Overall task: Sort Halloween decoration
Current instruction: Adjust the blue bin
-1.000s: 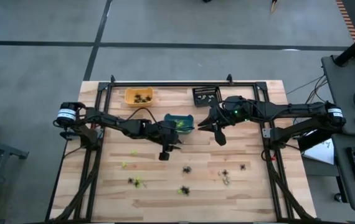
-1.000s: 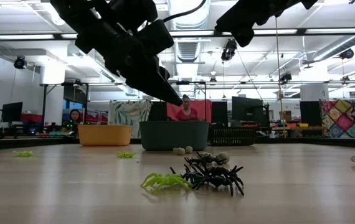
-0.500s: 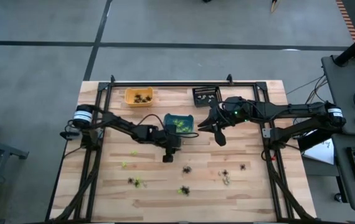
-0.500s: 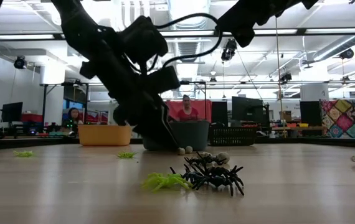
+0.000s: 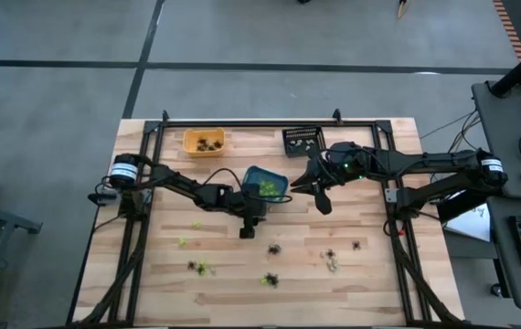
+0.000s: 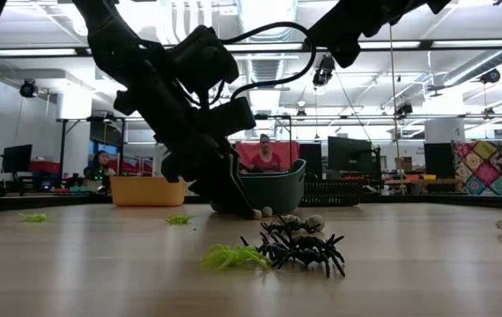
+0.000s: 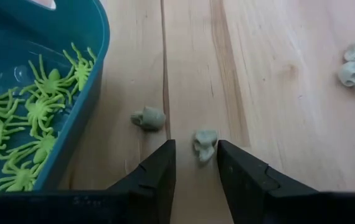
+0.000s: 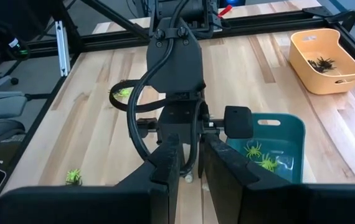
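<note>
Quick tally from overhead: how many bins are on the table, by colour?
Orange bin: 1
Teal bin: 1
Black bin: 1
Total: 3

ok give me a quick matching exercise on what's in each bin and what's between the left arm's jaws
Things:
1. teal bin
2. orange bin
3. left gripper
4. black bin

Matches:
A. dark spiders inside
B. lime green spiders inside
C. pale contents, too small to tell what
D. low at the table, a pale skull between its open jaws, beside the teal bin

Pairs: 1-B, 2-A, 3-D, 4-C
</note>
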You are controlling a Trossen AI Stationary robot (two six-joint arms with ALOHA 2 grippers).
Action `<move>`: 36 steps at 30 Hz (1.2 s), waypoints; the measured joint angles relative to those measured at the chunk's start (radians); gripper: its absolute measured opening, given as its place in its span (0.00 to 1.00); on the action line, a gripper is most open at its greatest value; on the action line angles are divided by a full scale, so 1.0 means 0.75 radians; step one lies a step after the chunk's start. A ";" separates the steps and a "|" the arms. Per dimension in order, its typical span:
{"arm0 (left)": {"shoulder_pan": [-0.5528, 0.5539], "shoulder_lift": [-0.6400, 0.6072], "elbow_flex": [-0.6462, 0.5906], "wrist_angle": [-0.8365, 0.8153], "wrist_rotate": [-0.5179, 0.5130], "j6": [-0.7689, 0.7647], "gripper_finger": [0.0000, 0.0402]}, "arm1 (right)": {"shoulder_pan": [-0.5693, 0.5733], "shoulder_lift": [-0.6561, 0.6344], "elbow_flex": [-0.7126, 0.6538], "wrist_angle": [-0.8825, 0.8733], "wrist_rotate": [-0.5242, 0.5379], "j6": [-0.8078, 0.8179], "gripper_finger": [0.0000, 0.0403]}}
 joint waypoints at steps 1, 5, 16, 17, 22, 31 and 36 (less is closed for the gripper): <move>0.000 0.000 0.000 0.000 0.000 0.000 0.26 | 0.000 0.000 0.000 0.000 0.000 0.001 0.16; 0.000 -0.002 0.000 0.000 0.000 -0.002 0.26 | 0.000 0.000 0.000 0.000 0.000 0.001 0.16; 0.000 -0.006 0.048 -0.002 0.001 -0.038 0.26 | 0.000 0.000 -0.024 -0.011 0.103 0.047 0.16; 0.000 -0.006 0.055 -0.001 0.002 -0.038 0.26 | -0.001 0.001 -0.032 -0.011 0.103 0.047 0.16; 0.002 -0.008 0.070 -0.005 0.002 -0.037 0.26 | 0.000 0.001 -0.069 -0.009 0.104 0.080 0.16; 0.002 -0.082 0.070 -0.155 0.002 -0.021 0.26 | 0.000 0.036 -0.170 0.048 0.106 0.147 0.16; 0.002 -0.185 0.070 -0.215 0.002 0.030 0.26 | 0.000 0.193 -0.182 0.100 0.104 0.150 0.16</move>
